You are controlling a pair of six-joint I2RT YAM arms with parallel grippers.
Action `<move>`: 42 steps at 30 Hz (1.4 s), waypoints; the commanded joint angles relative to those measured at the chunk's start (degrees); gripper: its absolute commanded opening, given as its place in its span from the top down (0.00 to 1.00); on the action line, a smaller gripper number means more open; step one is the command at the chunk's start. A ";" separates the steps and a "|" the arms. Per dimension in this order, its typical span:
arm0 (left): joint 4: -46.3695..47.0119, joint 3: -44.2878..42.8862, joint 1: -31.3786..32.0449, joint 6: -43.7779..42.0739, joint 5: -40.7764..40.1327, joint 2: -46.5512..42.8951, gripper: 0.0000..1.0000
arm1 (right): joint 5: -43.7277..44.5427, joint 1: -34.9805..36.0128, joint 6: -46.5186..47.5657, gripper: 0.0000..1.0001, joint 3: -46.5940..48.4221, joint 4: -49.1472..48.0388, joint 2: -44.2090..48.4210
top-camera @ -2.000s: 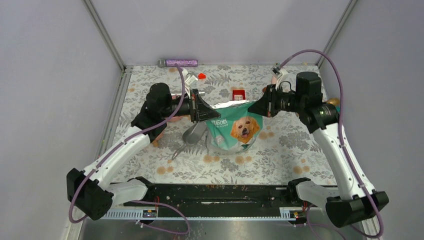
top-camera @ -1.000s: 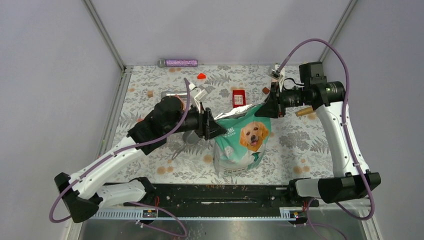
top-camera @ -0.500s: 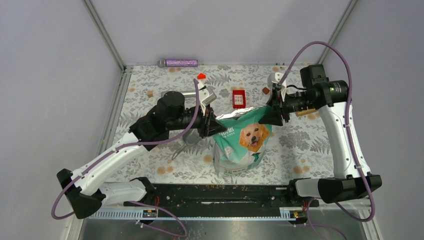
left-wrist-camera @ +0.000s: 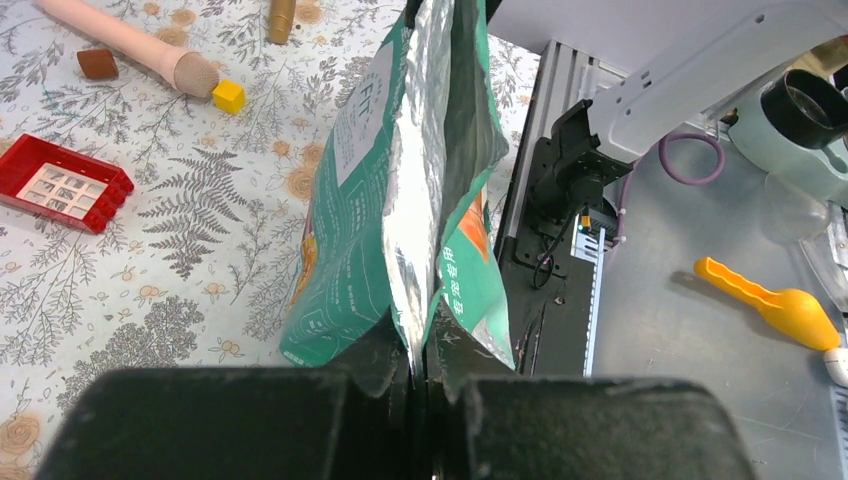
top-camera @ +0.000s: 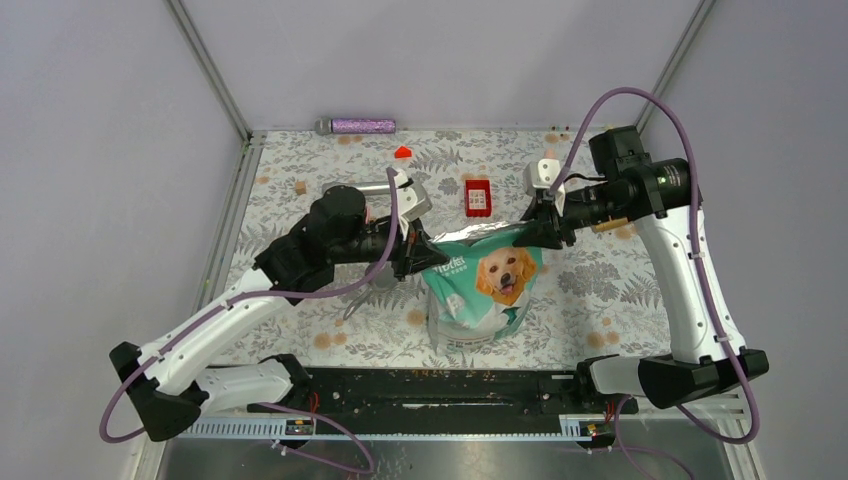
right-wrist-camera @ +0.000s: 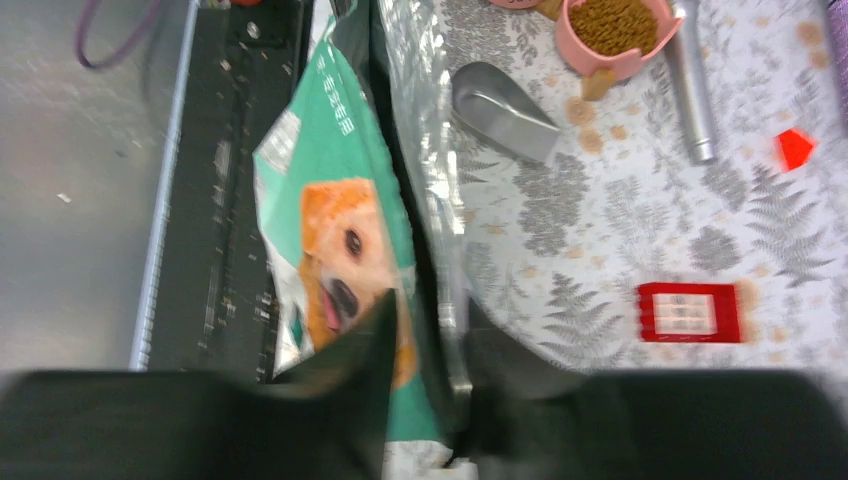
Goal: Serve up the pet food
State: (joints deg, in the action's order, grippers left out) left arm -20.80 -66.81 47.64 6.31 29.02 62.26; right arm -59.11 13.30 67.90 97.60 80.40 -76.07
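Note:
The teal dog-picture bag stands upright on the flowered mat, its silver top rim stretched between both grippers. My left gripper is shut on the rim's left corner; the left wrist view shows the foil edge pinched between the fingers of that gripper. My right gripper is at the rim's right corner. In the right wrist view the jaws of this gripper stand apart with the rim between them. Pet food fills a pink bowl beyond the bag.
A metal scoop lies beside the bowl. A red box, a red piece and a purple cylinder lie further back. A pink wooden stick, yellow cube and brown block lie right of the bag.
The left gripper has closed on the bag's left corner. The right gripper's jaws have parted and it has moved slightly with the bag. The bag has stayed upright.

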 commanded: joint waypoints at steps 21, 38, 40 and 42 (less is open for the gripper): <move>-0.05 7.31 -0.25 -19.01 3.26 -11.31 0.90 | 4.53 1.90 -12.72 0.90 2.59 -8.73 3.05; 4.75 6.37 -0.12 -15.06 5.71 -12.71 1.00 | 11.87 12.67 -4.43 0.60 4.37 -1.29 3.33; 5.00 6.29 -0.17 -14.60 5.48 -12.85 1.00 | 12.30 13.54 -3.18 0.60 5.13 0.16 2.67; 5.26 6.30 -0.13 -14.38 5.68 -12.99 1.00 | 12.48 14.25 -2.58 0.61 5.60 0.87 2.15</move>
State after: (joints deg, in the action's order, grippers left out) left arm -21.89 -59.42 47.40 -9.13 32.84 51.77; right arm -47.40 25.98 62.87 100.57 78.50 -73.14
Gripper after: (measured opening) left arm 0.014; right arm 0.398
